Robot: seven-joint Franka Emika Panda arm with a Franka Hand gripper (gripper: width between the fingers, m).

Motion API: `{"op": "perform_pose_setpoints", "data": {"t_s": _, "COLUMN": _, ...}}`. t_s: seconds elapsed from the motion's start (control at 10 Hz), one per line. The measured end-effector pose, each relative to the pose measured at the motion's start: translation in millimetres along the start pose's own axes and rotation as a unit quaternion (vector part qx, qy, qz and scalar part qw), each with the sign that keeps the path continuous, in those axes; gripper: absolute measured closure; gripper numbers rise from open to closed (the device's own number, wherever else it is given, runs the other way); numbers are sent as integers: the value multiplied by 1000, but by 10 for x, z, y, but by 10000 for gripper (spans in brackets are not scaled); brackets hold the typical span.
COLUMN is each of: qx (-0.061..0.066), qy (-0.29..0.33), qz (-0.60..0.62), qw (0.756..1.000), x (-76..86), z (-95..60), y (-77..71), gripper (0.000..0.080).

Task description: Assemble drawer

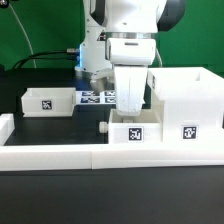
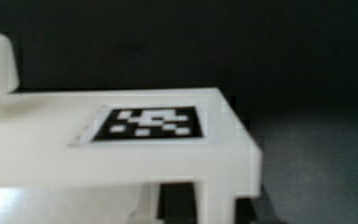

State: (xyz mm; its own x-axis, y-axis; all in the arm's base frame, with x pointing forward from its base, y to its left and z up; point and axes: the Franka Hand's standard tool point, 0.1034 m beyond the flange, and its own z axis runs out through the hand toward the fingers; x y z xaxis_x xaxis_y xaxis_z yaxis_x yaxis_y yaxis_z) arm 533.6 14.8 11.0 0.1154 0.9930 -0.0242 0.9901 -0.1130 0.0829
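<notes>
Black counter (image 1: 60, 128), green backdrop. End effector (image 1: 128, 112) low on tagged tray (image 1: 128, 133); clenched. Risk: a tilted tray could jam at the box shell (image 1: 185, 98) opening.

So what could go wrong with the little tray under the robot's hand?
1. The gripper is right over the middle tray, closed on it, but the tray might slip or tilt.
2. The box shell stands close beside that tray. A crooked push could bump the shell instead of sliding in.
3. The low border wall is just in front, and the tray might catch on it.
</notes>
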Motion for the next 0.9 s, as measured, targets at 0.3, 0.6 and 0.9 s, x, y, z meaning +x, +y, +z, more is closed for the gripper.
{"op": "perform_pose_setpoints", "data": {"t_s": 0.3, "qx": 0, "qy": 0, "qz": 1, "qw": 1000, "x": -10, "z": 0, "y": 2, "gripper": 758}}
{"op": "perform_pose_setpoints", "data": {"t_s": 0.6, "qx": 8, "qy": -3, "qz": 0, "qw": 1000, "x": -9, "z": 2, "y": -7, "gripper": 758}}
{"op": "perform_pose_setpoints", "data": {"t_s": 0.9, "qx": 16, "qy": -5, "qz": 1, "qw": 1000, "x": -19, "z": 1, "y": -7, "gripper": 758}}
